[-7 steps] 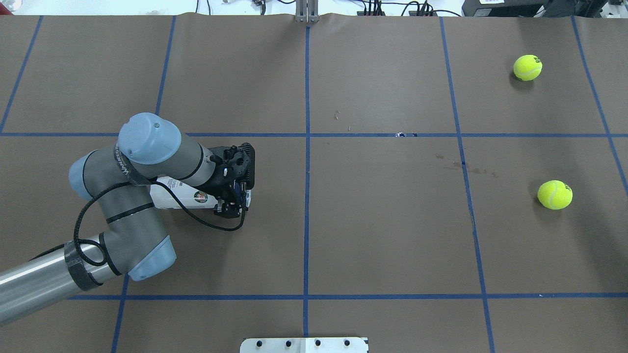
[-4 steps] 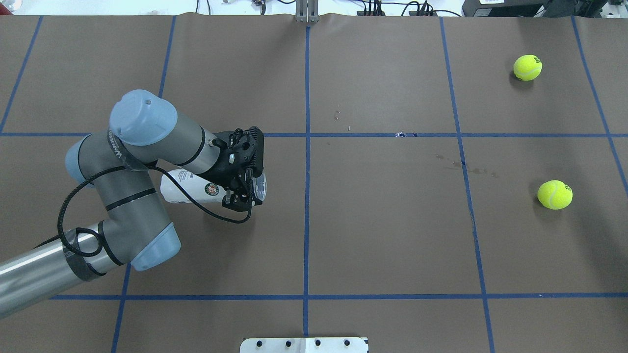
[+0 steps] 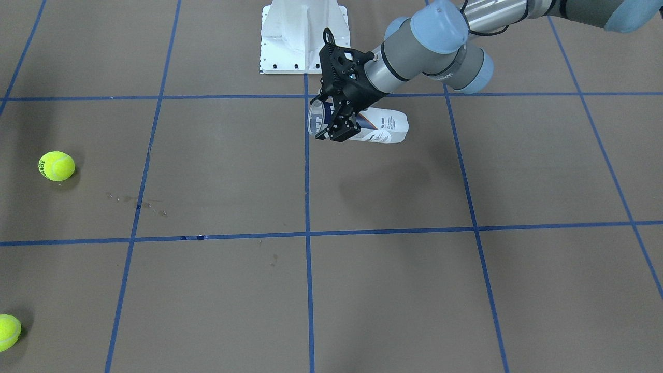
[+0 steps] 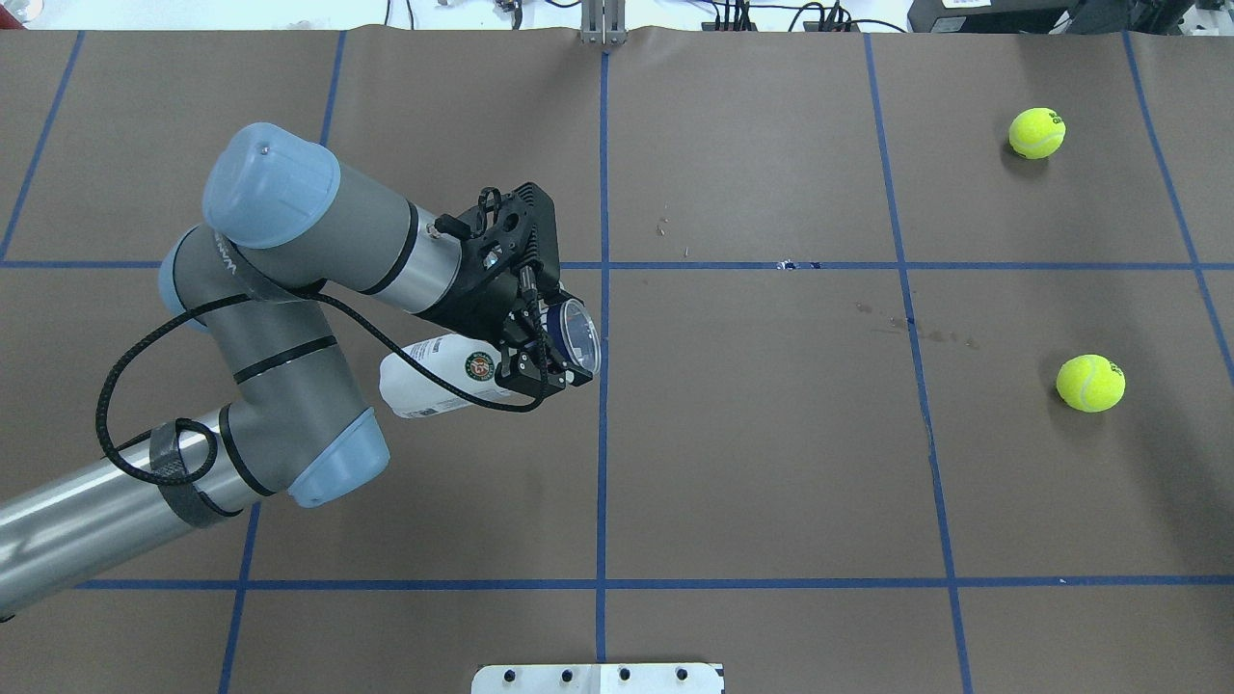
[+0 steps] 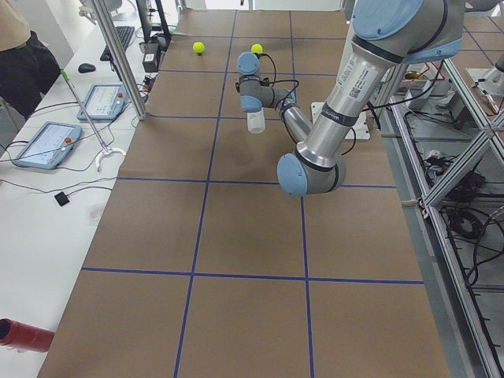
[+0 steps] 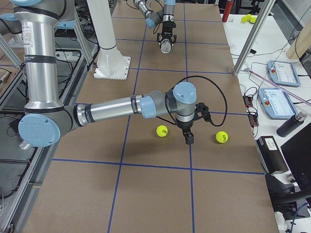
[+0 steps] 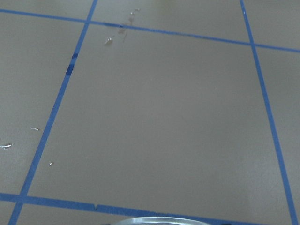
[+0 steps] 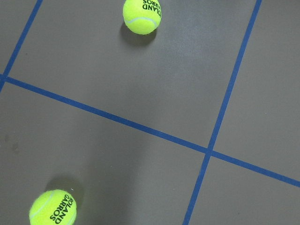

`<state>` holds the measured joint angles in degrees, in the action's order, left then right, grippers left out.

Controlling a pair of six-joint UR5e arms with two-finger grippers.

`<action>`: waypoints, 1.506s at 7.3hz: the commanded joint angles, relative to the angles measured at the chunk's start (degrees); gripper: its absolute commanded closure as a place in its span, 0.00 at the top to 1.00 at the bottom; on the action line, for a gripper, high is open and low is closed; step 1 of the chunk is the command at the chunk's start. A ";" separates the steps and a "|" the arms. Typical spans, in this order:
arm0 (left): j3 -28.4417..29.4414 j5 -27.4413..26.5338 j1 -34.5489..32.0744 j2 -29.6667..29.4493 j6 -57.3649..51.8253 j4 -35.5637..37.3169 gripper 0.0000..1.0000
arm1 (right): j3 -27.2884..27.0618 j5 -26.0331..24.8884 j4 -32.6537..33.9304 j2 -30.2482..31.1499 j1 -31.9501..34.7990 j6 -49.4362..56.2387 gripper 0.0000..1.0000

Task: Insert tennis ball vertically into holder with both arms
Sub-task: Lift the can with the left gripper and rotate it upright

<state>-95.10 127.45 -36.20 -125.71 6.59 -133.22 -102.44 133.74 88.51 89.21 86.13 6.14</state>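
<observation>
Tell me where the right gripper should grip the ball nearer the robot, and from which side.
Across its widest part, from straight above. The near ball is a sphere lying free on the table, nothing beside it, so any finger axis should work. The right gripper hangs pointing down close by, so a sideways shift and a descent likely suffice.

The left arm (image 4: 280, 386) and right arm (image 6: 112, 108) are built alike: polished silver tubes between matte grey cylindrical joints ringed by thin black seams; each joint ends in a rounded light blue cap (image 4: 270, 183) with a small screw. A dark band (image 4: 239, 275) with pale lettering wraps the left arm; a black cable (image 4: 125, 366) loops loose, bound on by black tape (image 4: 178, 472). The left end effector (image 4: 551, 345) and right end effector (image 6: 188, 141) are black and angular; a white bolted pedestal (image 3: 303, 36) sits top centre of the front-facing view.
</observation>
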 commanded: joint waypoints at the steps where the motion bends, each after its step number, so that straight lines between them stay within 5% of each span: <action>1: 2.87 0.78 0.16 -1.73 8.59 -10.68 0.50 | -0.13 0.03 0.00 0.00 0.00 -0.60 0.99; 4: 18.25 0.78 0.51 -8.22 18.16 -34.41 0.50 | 0.04 0.03 0.00 -0.18 0.00 -0.60 0.99; 11: 28.03 -6.32 9.03 -13.07 25.04 -61.58 0.51 | 0.04 -0.06 -0.09 -0.62 0.00 -0.60 0.99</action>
<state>-68.49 122.56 -28.96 -138.27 30.01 -189.41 -102.39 133.68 88.45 88.62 86.13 5.54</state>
